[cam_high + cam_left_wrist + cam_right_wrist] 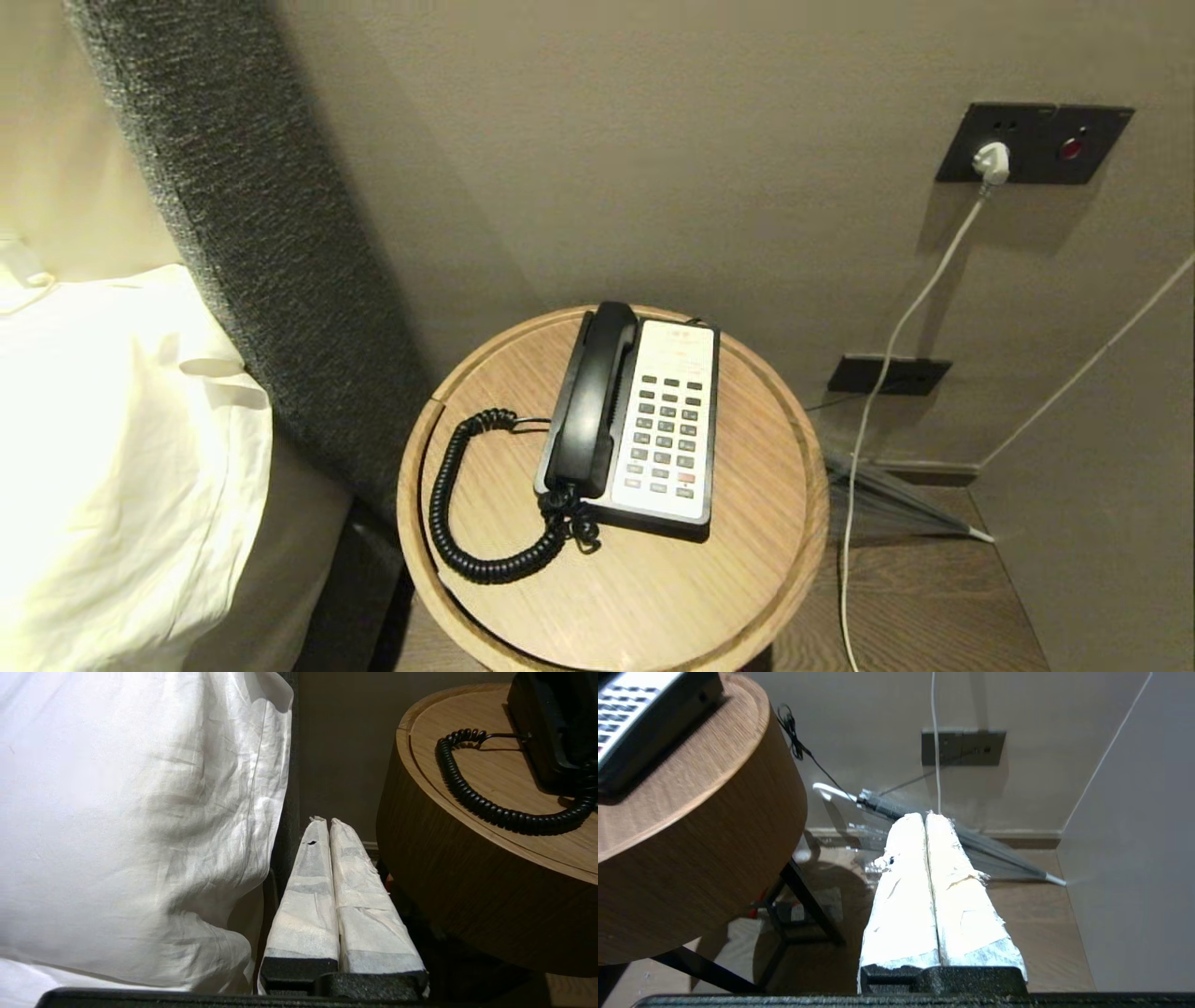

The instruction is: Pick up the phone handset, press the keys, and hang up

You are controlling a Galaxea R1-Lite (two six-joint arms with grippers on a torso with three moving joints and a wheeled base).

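The black phone handset (593, 401) lies in its cradle on the left side of the black-and-white phone base (667, 420). The grey keys (667, 434) fill the base's white face. A black coiled cord (467, 523) loops from the handset's near end over the round wooden table (747, 579). Neither arm shows in the head view. My left gripper (325, 820) is shut and empty, low between the bed and the table's side; the cord (486, 807) and a corner of the phone (551, 728) show above it. My right gripper (926, 815) is shut and empty, low on the table's other side.
A white pillow (112, 448) and a grey padded headboard (252, 233) stand left of the table. On the wall to the right are a socket panel (1032, 142) with a white plug and cable (878, 373). A folded umbrella (971, 840) lies on the floor.
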